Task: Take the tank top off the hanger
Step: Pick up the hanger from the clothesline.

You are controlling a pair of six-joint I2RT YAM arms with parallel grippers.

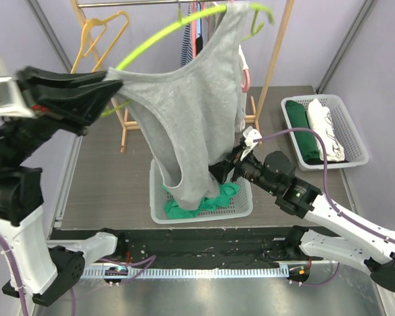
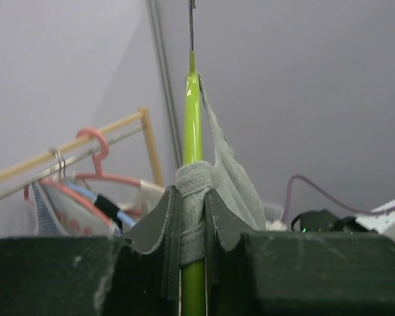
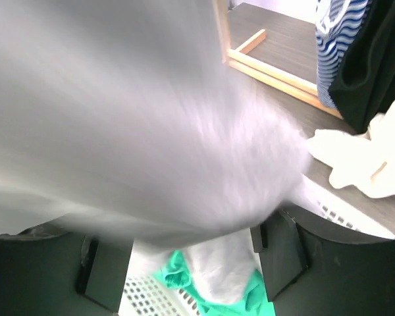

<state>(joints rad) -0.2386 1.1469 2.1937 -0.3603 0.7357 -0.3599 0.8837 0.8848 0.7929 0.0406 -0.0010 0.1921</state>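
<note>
The left claw (image 1: 112, 80) is clenching one end of the green hanger (image 1: 159, 38), with a strap of the tank top (image 1: 191, 112) pinched in alongside it. There is one tank top, and it is hanging from that one hanger, its long axis running down toward the white basket (image 1: 245, 205). The right claw (image 1: 225, 170) is sitting nearer the hem, just to its right. Its jaws are standing apart, with cloth draping loosely across them. A second basket (image 1: 359, 141) is sitting farther right.

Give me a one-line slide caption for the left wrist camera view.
Left gripper clamped on the green hanger and the gray tank top strap wrapped over it, wooden clothes rack behind.
</note>
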